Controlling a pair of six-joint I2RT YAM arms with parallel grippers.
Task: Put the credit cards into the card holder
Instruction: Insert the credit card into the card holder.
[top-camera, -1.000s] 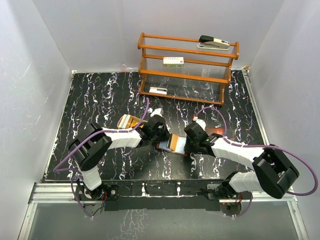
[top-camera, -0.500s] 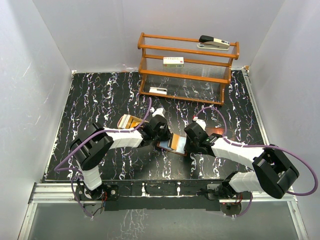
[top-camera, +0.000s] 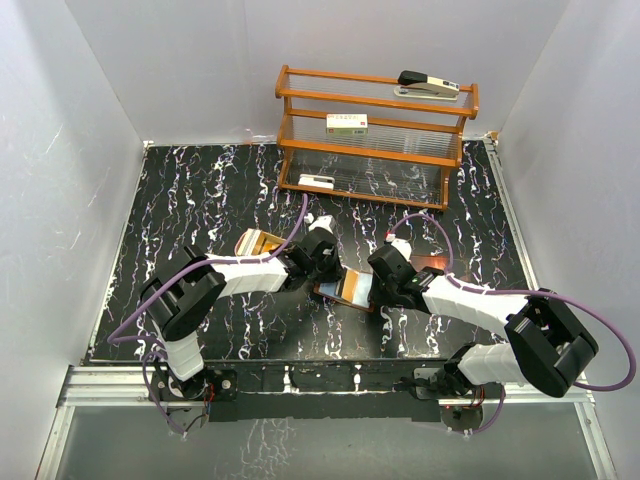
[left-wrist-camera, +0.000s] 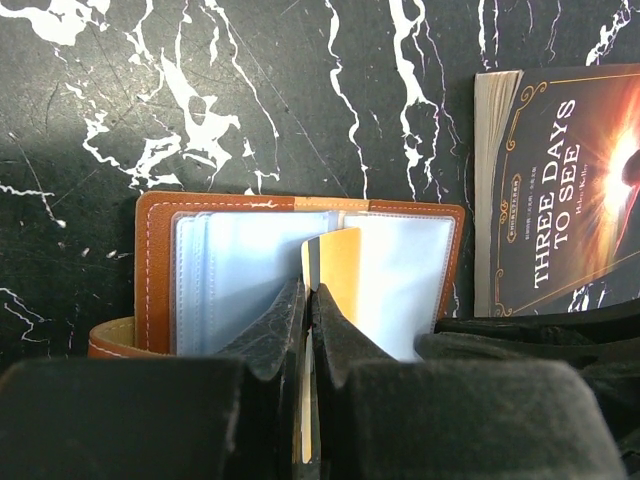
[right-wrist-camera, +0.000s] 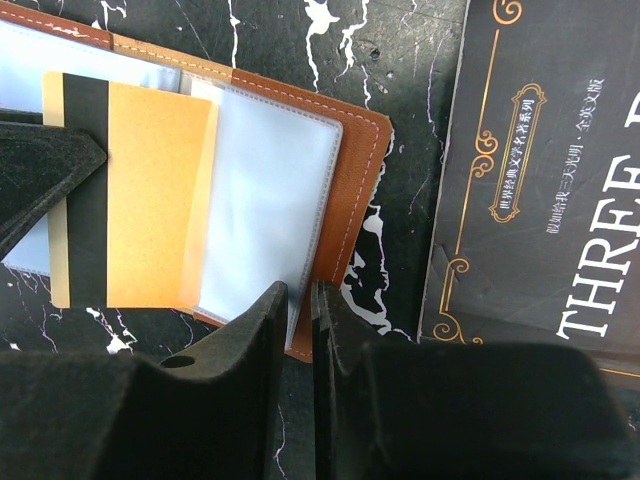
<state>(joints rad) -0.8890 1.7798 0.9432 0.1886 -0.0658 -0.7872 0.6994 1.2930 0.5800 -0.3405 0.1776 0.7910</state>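
Left wrist view: my left end effector pinches a gold card for slotting into the wallet, which my right end effector clamps steady.

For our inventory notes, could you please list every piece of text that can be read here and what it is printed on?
"THREE DAYS TO SEE": dark book cover.
"世界经典文学名著系列", "假如给我三天光明·全英文版": same cover, small print.
Author line beside the title: too blurred.
White box on the wooden rack: label too small.
Gold card, card holder: no text shows.
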